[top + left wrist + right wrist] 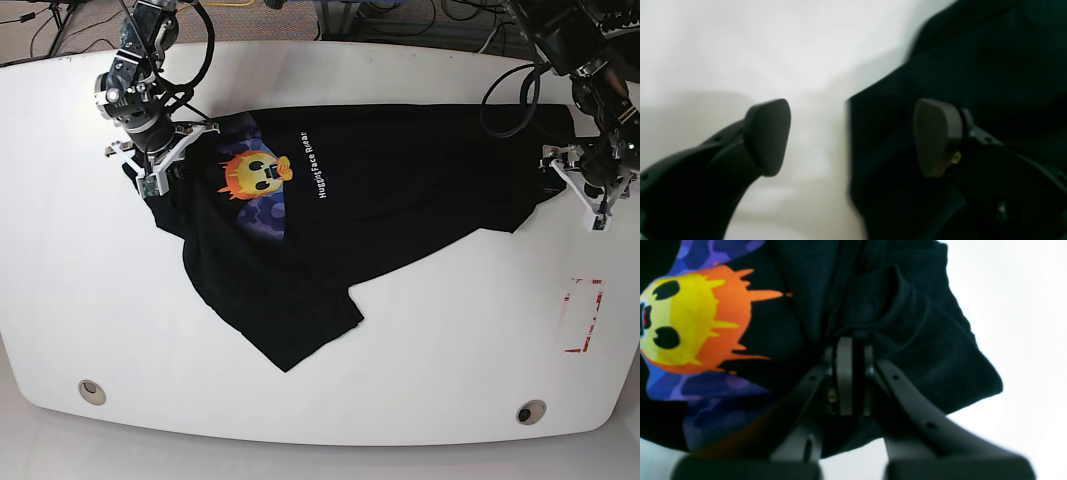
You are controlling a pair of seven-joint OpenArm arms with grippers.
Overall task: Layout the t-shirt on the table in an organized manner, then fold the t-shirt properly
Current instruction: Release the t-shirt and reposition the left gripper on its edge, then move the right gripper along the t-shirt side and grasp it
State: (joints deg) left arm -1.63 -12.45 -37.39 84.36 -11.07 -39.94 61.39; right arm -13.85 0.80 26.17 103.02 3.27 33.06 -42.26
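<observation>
My right gripper (853, 373) is pinching a bunched fold of the shirt (340, 215) at its 9 o'clock end. The shirt is lying rumpled across the table (320, 400), emoji face up, one flap trailing toward 6 o'clock. My left gripper (853, 136) is hanging spread wide, holding nothing, at the shirt's 3 o'clock edge. Bare table is stretching toward 6 o'clock.

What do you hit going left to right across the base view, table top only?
Right gripper, shut on the shirt's edge → emoji print → white lettering → left gripper, open at the shirt's far end → red rectangle mark.
</observation>
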